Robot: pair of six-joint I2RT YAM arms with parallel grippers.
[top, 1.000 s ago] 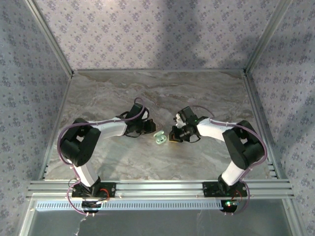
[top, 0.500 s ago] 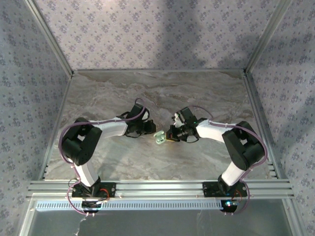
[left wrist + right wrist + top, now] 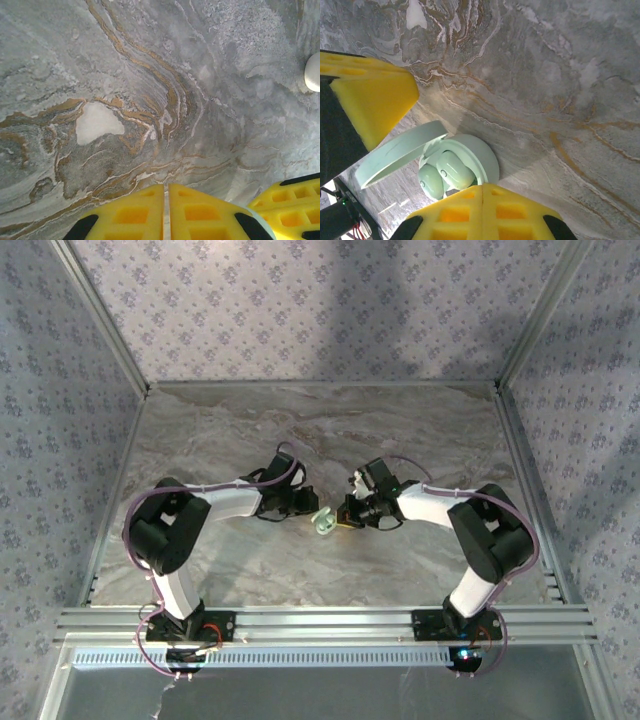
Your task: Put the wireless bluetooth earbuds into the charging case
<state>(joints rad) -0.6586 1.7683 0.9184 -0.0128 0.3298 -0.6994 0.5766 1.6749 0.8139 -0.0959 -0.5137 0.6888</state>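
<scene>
A pale green charging case point(image 3: 485, 157) lies open on the marble table, its lid point(image 3: 395, 150) swung to the left. Two pale green earbuds point(image 3: 452, 167) point(image 3: 429, 182) sit side by side in its wells. My right gripper point(image 3: 482, 192) is shut with nothing between its fingers, its tips at the case's near rim just over the earbuds. In the top view the case point(image 3: 322, 524) lies between the right gripper point(image 3: 343, 517) and the left gripper point(image 3: 308, 506). The left gripper point(image 3: 166, 190) is shut on nothing, close to the tabletop beside the lid.
The marble table point(image 3: 300, 430) is walled by patterned panels, with an aluminium rail point(image 3: 320, 620) along the near edge. A rounded white object point(image 3: 313, 71) is cut off at the right edge of the left wrist view. The right gripper's yellow finger point(image 3: 290, 200) shows there too.
The right gripper has slid left up to the case. The left arm has edged slightly right towards it. Both grippers stayed shut.
</scene>
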